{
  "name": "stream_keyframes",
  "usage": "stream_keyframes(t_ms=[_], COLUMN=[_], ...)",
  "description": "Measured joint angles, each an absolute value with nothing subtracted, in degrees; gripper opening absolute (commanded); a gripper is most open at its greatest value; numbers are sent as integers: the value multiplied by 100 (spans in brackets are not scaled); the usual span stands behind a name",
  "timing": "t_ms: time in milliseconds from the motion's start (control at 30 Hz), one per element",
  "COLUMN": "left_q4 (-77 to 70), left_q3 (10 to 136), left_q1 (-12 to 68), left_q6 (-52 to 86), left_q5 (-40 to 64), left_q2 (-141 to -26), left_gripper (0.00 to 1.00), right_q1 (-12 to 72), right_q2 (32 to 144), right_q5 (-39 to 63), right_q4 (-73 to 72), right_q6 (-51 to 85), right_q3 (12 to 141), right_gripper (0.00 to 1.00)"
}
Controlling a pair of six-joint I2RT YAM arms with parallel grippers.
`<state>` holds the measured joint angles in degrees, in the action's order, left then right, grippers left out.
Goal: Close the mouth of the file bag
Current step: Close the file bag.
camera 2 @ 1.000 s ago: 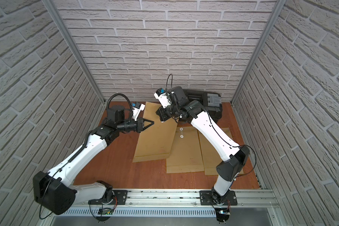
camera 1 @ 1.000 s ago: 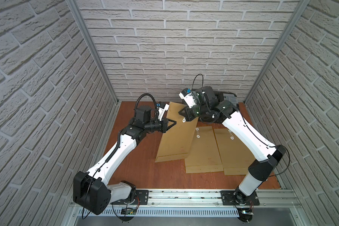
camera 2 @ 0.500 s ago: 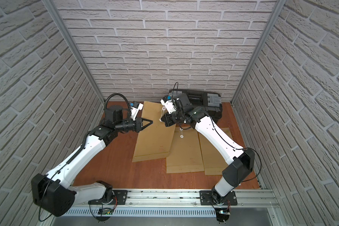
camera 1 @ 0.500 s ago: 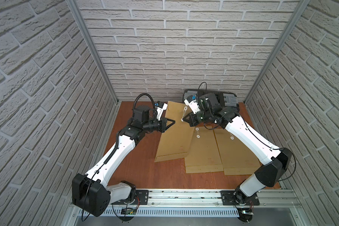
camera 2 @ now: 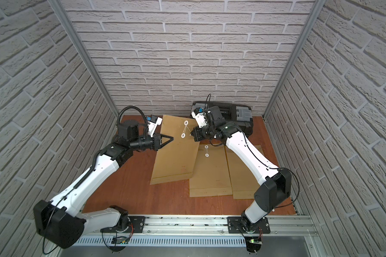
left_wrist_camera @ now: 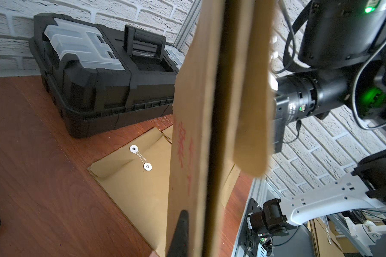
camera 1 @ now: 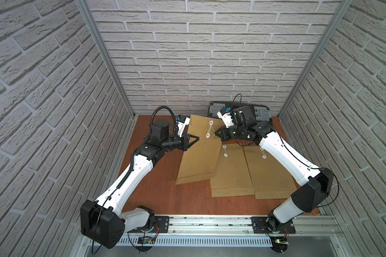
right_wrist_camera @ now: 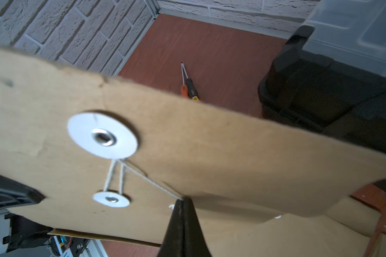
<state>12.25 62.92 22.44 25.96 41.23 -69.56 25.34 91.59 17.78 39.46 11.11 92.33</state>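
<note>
Judged the file bag light, thin, crease-prone. Pinched its left edge in the left gripper, its limp string near the end in the right gripper.

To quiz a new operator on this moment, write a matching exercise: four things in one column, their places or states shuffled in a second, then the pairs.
Column one
1. left gripper
2. right gripper
3. black plastic toolbox
4. flat brown paper file bag in the middle

Column two
A. against the back brick wall
B. shut on the white string
C. lying on the reddish wooden table
D. shut on the raised brown paper file bag

Pairs: 1-D, 2-B, 3-A, 4-C
</note>
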Motion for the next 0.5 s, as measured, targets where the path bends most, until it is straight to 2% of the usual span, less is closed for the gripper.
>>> stream_keyframes(t_ms=[467, 500], left_q4=[1221, 1223], left_q3=[6292, 6292], left_q1=[2252, 2252], left_q6=[2659, 2659], left_q5=[4163, 4160], left_q2=[-6904, -6904], left_gripper=[0, 0], right_q1=[2377, 2377], right_q2=[9161, 9155], right_q5=[1511, 1531], right_q4=[4158, 4150], right_q6=[1007, 998], right_q3=[9784, 9802], right_gripper=[3, 6])
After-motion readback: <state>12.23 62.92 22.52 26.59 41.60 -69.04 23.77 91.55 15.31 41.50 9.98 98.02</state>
